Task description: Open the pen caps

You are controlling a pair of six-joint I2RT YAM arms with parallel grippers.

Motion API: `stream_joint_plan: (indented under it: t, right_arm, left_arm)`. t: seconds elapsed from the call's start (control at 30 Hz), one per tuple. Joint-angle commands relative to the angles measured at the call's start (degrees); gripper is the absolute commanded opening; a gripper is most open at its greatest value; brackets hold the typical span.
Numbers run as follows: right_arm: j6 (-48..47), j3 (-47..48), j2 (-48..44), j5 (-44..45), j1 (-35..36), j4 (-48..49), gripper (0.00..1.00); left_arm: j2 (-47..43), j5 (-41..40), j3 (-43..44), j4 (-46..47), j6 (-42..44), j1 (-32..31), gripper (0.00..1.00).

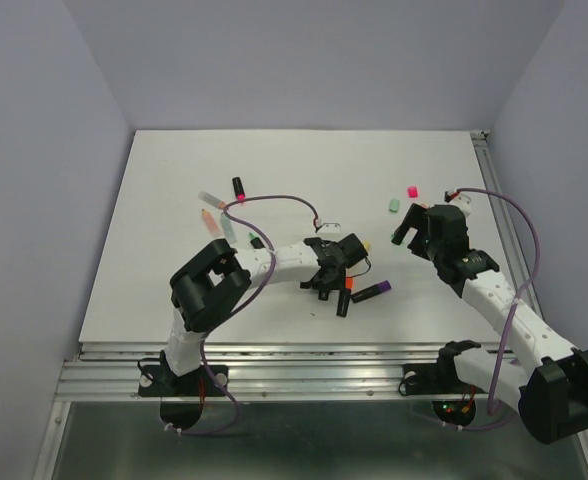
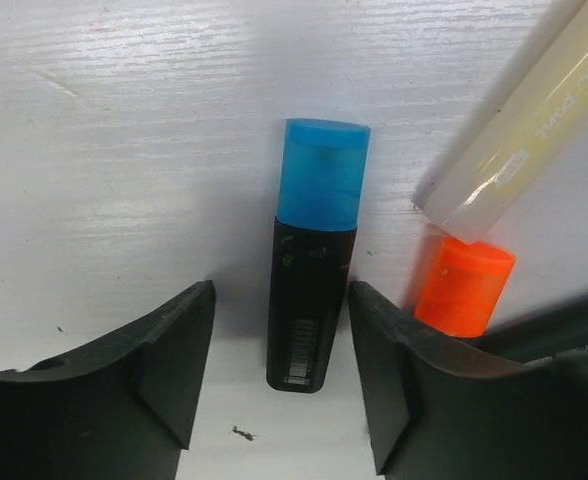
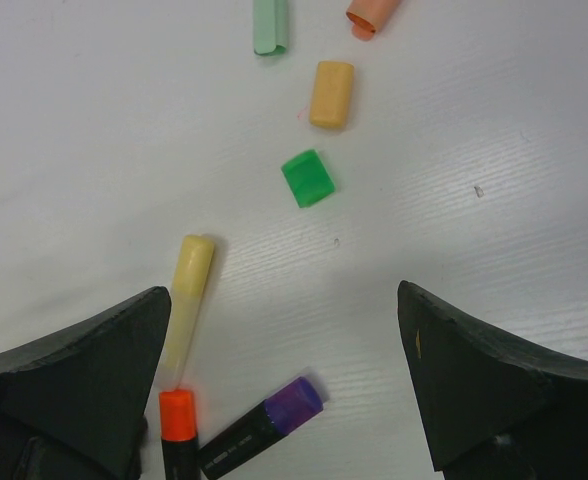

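Open room is offered by the far half of the table (image 1: 304, 160). Walls stand close along its left, far and right edges, and a metal rail (image 1: 501, 215) runs down the right edge beside the right arm. The clutter is gathered at the centre and left of centre.

The left arm is stretched low toward the centre. The left claw (image 2: 280, 335) is parted moderately and set astride one black barrel (image 2: 307, 320), gripping nothing. A gap is seen at one finger, while the other lies just beside the barrel. One blue cap (image 2: 322, 175) is seated on that barrel, beyond the fingertips. Just beside it, one orange cap (image 2: 464, 288) is seen on a second dark barrel, with the end of one pale barrel (image 2: 519, 130) at its top.

The right arm is bent inward from the right edge. The right claw (image 3: 282, 300) is spread wide, with nothing between its fingers. Ahead of it are counted one green cap (image 3: 307, 178), one peach cap (image 3: 331, 94), one yellow pen (image 3: 189, 290) and one purple cap (image 3: 296, 398) on a dark barrel. From above, one pink cap (image 1: 411, 190) and one pale green cap (image 1: 395, 205) are seen loose near that claw.
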Motion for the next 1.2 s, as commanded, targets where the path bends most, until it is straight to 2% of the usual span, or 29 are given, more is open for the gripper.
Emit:
stream_joint_plan:
  t: [0.0, 0.07, 0.17, 0.2, 0.27, 0.37, 0.5, 0.53, 0.6, 0.63, 0.7, 0.77, 1.0, 1.17]
  right_arm:
    - [0.2, -0.7, -0.3, 1.5, 0.0, 0.7, 1.0]
    - [0.2, -0.7, -0.5, 1.7, 0.0, 0.7, 1.0]
    - [0.2, -0.7, -0.7, 1.8, -0.1, 0.7, 1.0]
    - [0.3, -0.7, -0.8, 2.0, -0.1, 0.6, 1.0]
    - [0.2, -0.7, -1.1, 1.6, 0.0, 0.9, 1.0]
    - [-0.1, -1.2, -1.5, 0.0, -0.1, 2.1, 1.0]
    - [-1.8, -1.4, -2.2, -9.1, 0.0, 4.3, 1.0]
    - [-2.8, -1.7, -2.7, -15.9, 0.0, 5.4, 1.0]
    - [-2.3, -4.4, -4.7, -24.2, 0.0, 12.1, 1.0]
    - [-0.5, -5.7, -5.1, -32.1, 0.0, 15.4, 1.0]
    - [4.8, -8.2, -4.8, -41.5, 0.0, 23.4, 1.0]
    - [8.0, -8.7, -3.1, -46.0, 0.4, 27.3, 1.0]
    - [12.1, -6.5, 0.5, -34.1, 12.9, 31.0, 1.0]
    - [14.2, -6.2, 2.1, -29.9, 15.9, 30.1, 0.95]
  left_arm:
    - [1.3, 2.8, 0.2, 1.9, -0.2, -1.0, 0.63]
    - [1.1, 3.7, -1.2, 3.3, -0.8, -1.7, 0.56]
    - [1.0, 5.3, -3.9, 6.0, -1.3, -2.1, 0.37]
    - [1.3, 6.0, -4.2, 6.9, -1.0, -2.1, 0.21]
    - [1.7, 4.9, -3.8, 6.3, -0.5, -2.1, 0.0]
    - [0.4, 1.9, -3.6, 5.6, -0.3, -2.1, 0.0]
    - [-6.4, -3.1, -4.4, 6.2, 0.0, -2.4, 0.0]
    - [-8.0, -4.0, -5.1, 7.0, 0.4, -3.0, 0.0]
    - [-13.0, -5.4, -7.7, 10.8, 1.9, -3.8, 0.0]
    - [-14.6, -5.5, -8.8, 12.4, 2.3, -4.3, 0.0]
    - [-18.7, -6.0, -12.3, 17.1, 3.3, -6.0, 0.0]
    - [-20.7, -6.2, -14.1, 19.4, 4.0, -7.5, 0.0]
    - [-24.0, -7.6, -16.7, 22.1, 4.9, -9.9, 0.0]
    - [-24.8, -8.2, -16.7, 22.2, 4.3, -10.6, 0.0]
